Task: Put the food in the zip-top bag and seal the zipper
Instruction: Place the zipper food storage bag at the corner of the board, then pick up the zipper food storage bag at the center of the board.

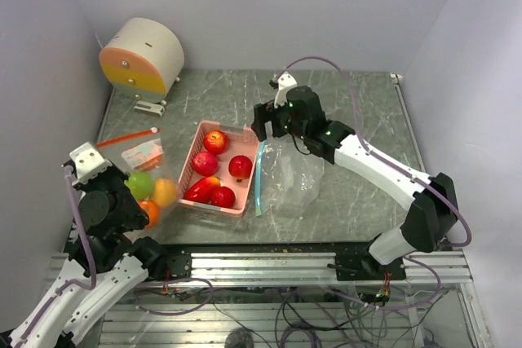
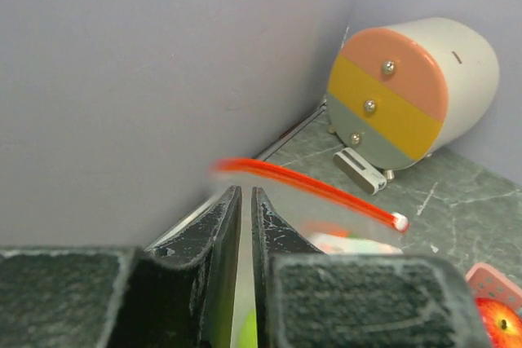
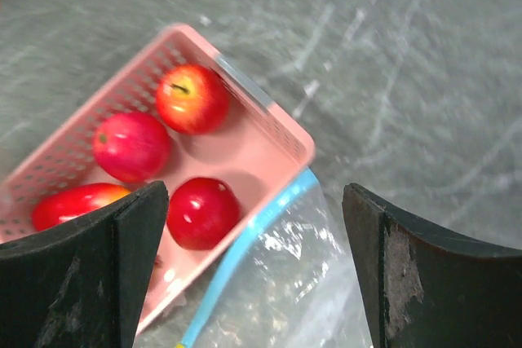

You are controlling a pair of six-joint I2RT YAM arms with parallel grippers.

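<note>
Pale walls box in a grey marbled table point(image 1: 359, 95), with a banded round drum point(image 1: 143, 56) in its 10 o'clock corner. At the centre sits a pink basket point(image 1: 232, 129) holding the red apples point(image 1: 215, 141). None of them is bagged yet. The zip-top bag point(image 1: 292, 183) lies flat at the basket's 3 o'clock, touching it, and its zipper point(image 1: 258, 177) runs along the basket's side.

The right gripper point(image 3: 253, 193) hangs over that seam between basket and bag mouth, spread wide and holding nothing. This looks like the loading step just getting under way. The next move probably calls for dropping onto one apple, or for lifting the mouth open first, since the film lies collapsed.

At the basket's 9 o'clock, the green apple point(image 1: 140, 185) and oranges point(image 1: 148, 212) seem to lie inside a second clear bag with a red strip point(image 1: 126, 138). The left gripper point(image 2: 246, 193) is beside them, drawn in to a thin slit — whether film is pinched there, I cannot tell.
</note>
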